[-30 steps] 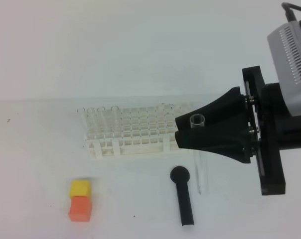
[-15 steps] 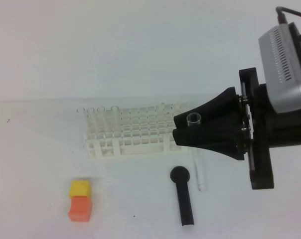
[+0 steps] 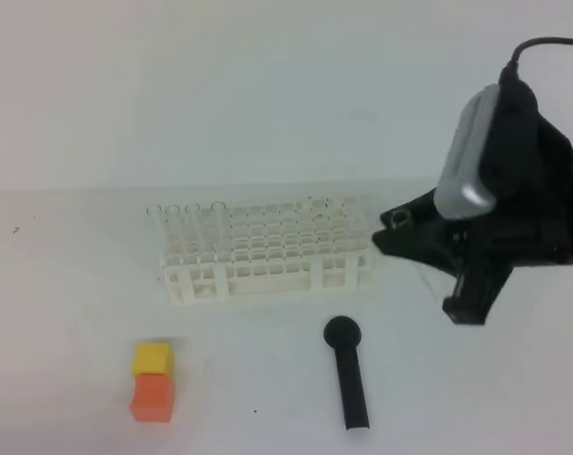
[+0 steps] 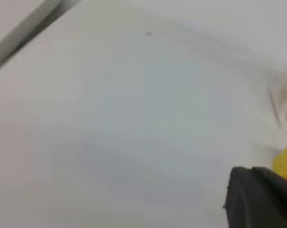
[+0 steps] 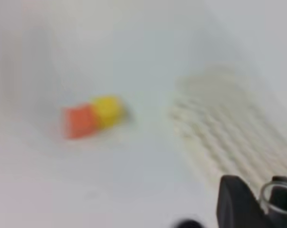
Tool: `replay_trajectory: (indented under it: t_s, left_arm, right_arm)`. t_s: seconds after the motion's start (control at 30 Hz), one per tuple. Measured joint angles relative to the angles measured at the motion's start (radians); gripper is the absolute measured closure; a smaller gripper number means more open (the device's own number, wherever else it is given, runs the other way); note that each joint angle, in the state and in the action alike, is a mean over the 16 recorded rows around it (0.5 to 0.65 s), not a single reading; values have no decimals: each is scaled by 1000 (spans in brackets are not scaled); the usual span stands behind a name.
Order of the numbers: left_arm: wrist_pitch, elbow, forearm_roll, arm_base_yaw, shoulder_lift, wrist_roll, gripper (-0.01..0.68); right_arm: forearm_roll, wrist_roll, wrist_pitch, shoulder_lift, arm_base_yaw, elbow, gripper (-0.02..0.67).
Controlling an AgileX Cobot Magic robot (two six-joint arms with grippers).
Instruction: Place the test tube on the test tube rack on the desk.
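My right gripper (image 3: 389,237) is shut on the test tube (image 3: 397,218), just right of the test tube rack (image 3: 268,254) and above the desk (image 3: 68,284). The tube's clear open rim shows above the black fingers; its lower part is barely visible. In the blurred right wrist view the test tube's rim (image 5: 276,194) sits beside one finger (image 5: 236,205), with the rack (image 5: 229,128) ahead. The left wrist view shows only a dark part of my left gripper (image 4: 257,197), shut and holding nothing, over the desk (image 4: 110,118), with part of the yellow cube at the right edge.
A black round-headed stick (image 3: 348,374) lies on the desk in front of the rack. A yellow cube (image 3: 153,358) touches an orange cube (image 3: 154,396) at the front left. Several clear tubes (image 3: 187,232) stand in the rack's left end.
My right gripper has swung to the right and turned, taking the test tube with it. The tube's lower end no longer hangs beside the black stick's head.
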Motion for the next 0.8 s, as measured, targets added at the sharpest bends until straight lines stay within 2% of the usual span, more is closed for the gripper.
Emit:
replay_trajectory:
  t_s: [0.13, 0.23, 0.37, 0.53, 0.67, 0.8]
  left_arm:
    - [-46, 27, -97, 16, -8, 284, 674]
    - [-69, 46, -151, 20, -8, 375, 674]
    - [-81, 60, -186, 22, -8, 354, 674]
    - [-85, 59, -190, 23, -8, 294, 674]
    - [-87, 59, -181, 23, -8, 266, 674]
    - [-90, 59, -163, 23, -8, 249, 674]
  right_arm:
    - [-127, 208, -245, 27, 41, 23, 529]
    - [-238, 408, -460, 65, 79, 40, 529]
    - [-411, 682, -715, 141, 130, 47, 529]
    - [-630, 954, -939, 267, 185, -3, 529]
    - [-779, 1105, -1057, 378, 207, -77, 529]
    - [-863, 1183, -1129, 482, 220, -163, 529]
